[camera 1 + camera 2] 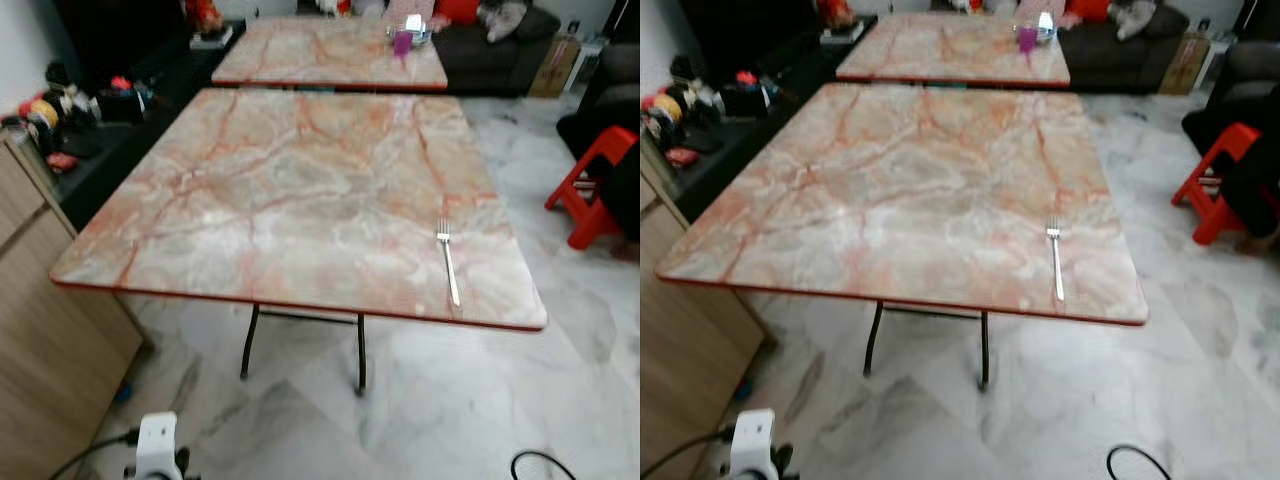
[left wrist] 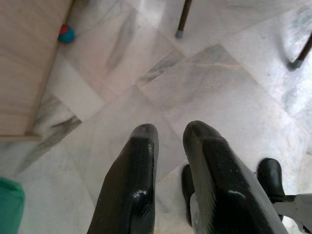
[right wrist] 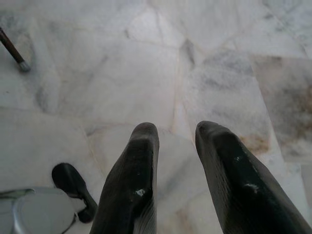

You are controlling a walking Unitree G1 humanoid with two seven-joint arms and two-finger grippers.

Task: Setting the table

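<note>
We see a fork (image 1: 448,262) near the desk's (image 1: 300,190) right front edge, well above our left gripper (image 2: 170,134) and right gripper (image 3: 178,131), both slightly parted, empty, over floor tiles (image 3: 146,63).

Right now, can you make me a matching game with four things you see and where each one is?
Things:
1. silver metal fork
2. purple plastic cup
3. red plastic stool
4. small red and blue ball

Places:
A. on the floor beside the wooden cabinet
B. on the far marble table
C. near the right edge of the near marble table
D. on the floor to the right of the tables

Pairs: 1-C, 2-B, 3-D, 4-A
</note>
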